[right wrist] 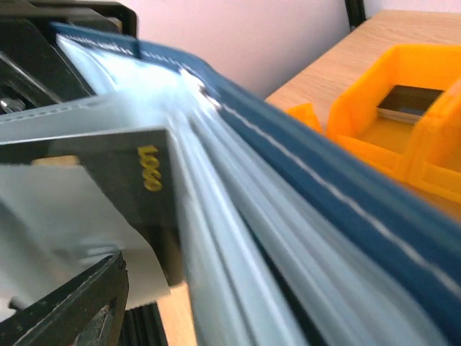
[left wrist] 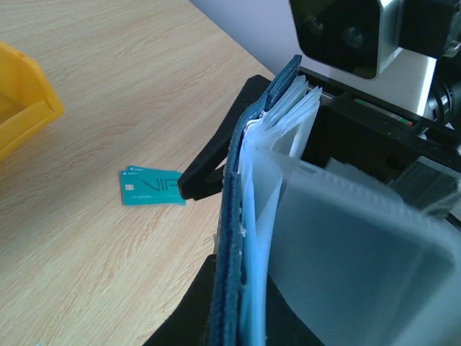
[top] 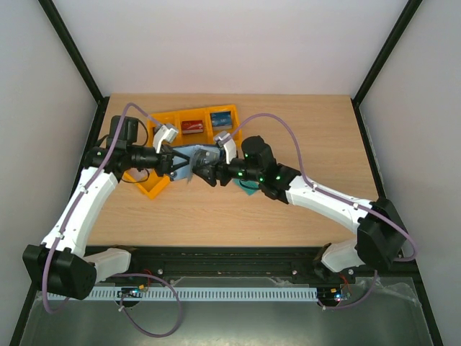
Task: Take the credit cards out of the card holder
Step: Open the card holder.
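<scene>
- Currently, the left gripper (top: 175,163) is clamping the left edge of the card holder (top: 196,156), with one black finger (left wrist: 205,173) pressing against the navy cover.
- The card holder is hanging open between the two grippers, just in front of the orange bins (top: 189,115), and its clear sleeves (left wrist: 288,130) are fanning out.
- The right gripper (top: 209,175) is reaching in among the sleeves. Only one of its fingers (right wrist: 72,310) is showing in the right wrist view, and it is still closing, not gripping anything yet.
- A dark card (right wrist: 137,194) with gold digits is sitting inside a sleeve, just above that finger.
- A red card (top: 191,127) and a blue card (top: 221,120) are lying in separate bin compartments.
- A teal card (left wrist: 150,186) is lying flat on the table (top: 302,144), beneath the right arm.
</scene>
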`<state>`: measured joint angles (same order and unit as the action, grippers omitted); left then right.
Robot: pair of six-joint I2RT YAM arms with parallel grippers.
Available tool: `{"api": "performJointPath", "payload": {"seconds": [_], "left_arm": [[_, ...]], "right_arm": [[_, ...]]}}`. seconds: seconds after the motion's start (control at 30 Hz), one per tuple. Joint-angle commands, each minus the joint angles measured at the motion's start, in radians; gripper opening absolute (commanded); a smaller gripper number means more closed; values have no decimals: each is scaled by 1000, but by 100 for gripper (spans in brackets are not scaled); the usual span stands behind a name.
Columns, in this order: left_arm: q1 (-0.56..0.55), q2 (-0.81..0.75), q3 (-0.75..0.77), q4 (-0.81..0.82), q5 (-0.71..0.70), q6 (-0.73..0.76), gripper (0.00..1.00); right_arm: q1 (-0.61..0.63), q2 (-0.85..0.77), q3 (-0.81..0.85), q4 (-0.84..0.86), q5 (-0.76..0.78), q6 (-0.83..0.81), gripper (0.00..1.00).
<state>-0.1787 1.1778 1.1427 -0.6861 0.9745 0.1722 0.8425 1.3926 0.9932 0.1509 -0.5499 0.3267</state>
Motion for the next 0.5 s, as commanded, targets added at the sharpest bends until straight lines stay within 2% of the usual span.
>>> {"api": "performJointPath", "payload": {"seconds": [0.0, 0.07, 0.33, 0.4, 0.47], "left_arm": [[-5, -11, -7, 21, 23, 0, 2], [-5, -12, -6, 14, 39, 11, 2], [0, -10, -5, 10, 51, 20, 3], [7, -10, -2, 11, 40, 20, 9], [19, -12, 2, 12, 26, 22, 26]], "right_arm": [[22, 28, 59, 79, -44, 39, 74], [23, 25, 56, 85, -34, 43, 65], [21, -20, 51, 33, -15, 40, 15], [17, -41, 52, 1, -8, 35, 4], [8, -70, 49, -35, 6, 35, 2]]}}
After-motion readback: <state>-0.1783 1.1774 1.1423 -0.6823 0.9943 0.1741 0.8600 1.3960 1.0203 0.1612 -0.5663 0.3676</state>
